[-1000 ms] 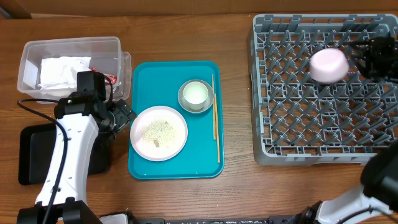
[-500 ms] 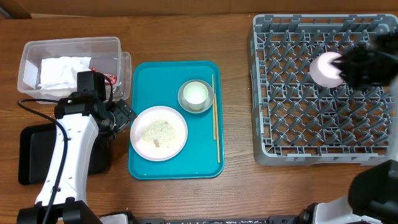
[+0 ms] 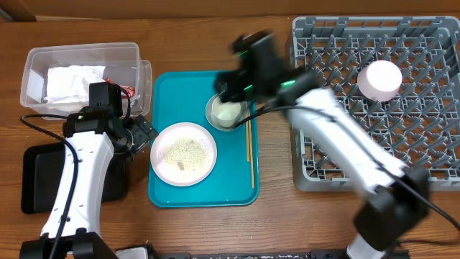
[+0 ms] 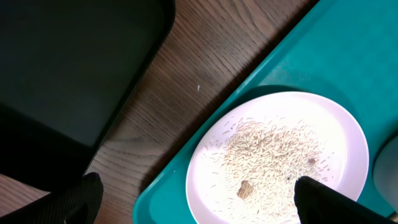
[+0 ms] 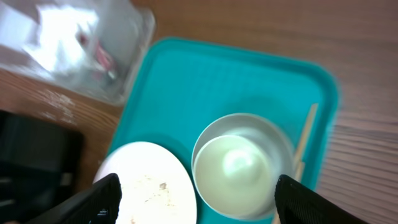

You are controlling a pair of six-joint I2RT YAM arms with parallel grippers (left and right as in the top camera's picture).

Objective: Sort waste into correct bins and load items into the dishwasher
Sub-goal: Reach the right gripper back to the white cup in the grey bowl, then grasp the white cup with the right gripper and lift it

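Right gripper (image 5: 199, 194), spread, above the bowl (image 5: 261, 127); left gripper (image 4: 199, 200), spread, beside the crumb-strewn plate (image 4: 339, 127).

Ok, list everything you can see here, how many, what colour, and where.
clear tub: one, see-through, far left.
napkin: one, white, in the tub.
wrapper: one, red, at the tub's right end.
black tray: one, black, near left.
teal tray: one, teal, centre.
plate: one, pale, on the teal tray.
rice crumbs: many, pale, on the plate.
bowl: one, grey, on the teal tray.
chopsticks: count unclear, wooden, tray's right side.
dish rack: one, grey, right.
round dish: one, pale pink, in the rack.
left gripper: black, open, beside the plate.
right gripper: black, open, above the bowl.
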